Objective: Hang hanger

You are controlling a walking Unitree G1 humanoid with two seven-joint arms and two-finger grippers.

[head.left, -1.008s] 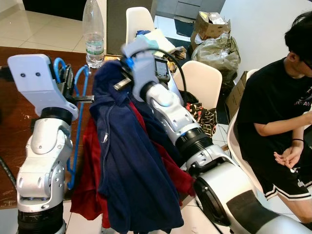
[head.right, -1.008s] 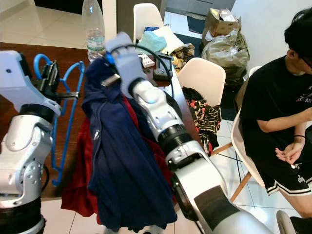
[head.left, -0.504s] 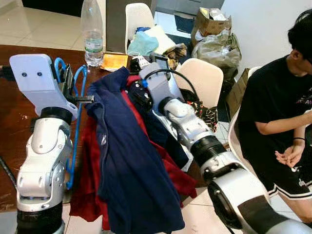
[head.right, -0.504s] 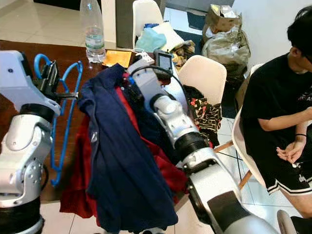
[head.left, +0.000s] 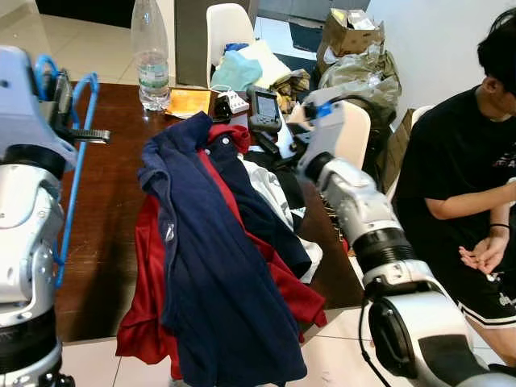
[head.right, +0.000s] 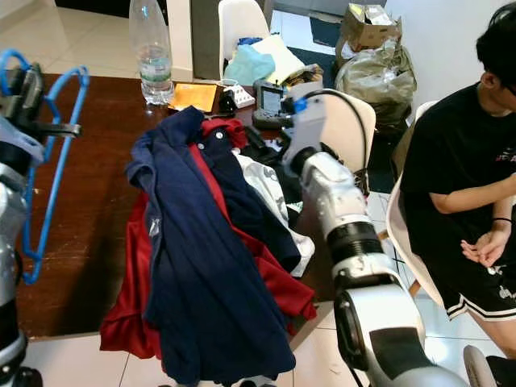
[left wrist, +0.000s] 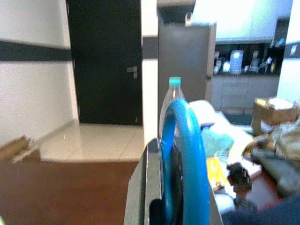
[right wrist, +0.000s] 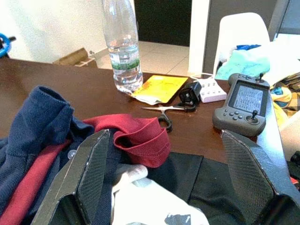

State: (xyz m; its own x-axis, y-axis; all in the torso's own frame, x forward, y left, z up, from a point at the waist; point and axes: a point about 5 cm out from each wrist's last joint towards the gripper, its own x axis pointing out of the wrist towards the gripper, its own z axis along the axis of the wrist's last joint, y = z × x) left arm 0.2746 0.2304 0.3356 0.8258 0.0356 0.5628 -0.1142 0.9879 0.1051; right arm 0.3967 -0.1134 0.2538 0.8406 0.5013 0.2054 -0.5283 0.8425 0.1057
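Brown wooden table (head.left: 113, 210) under heaped shirts (head.left: 218, 242); left end effector (head.left: 60, 97) gripping blue hanger (head.left: 76, 161), right end effector (right wrist: 173, 183) wide.

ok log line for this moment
left gripper: shut on blue hanger | right gripper: open over clothes pile | hanger not hung

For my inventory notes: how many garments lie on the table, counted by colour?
Navy blue garment: 1
Red garment: 1
White garment: 1
Black garment: 1
Total: 4
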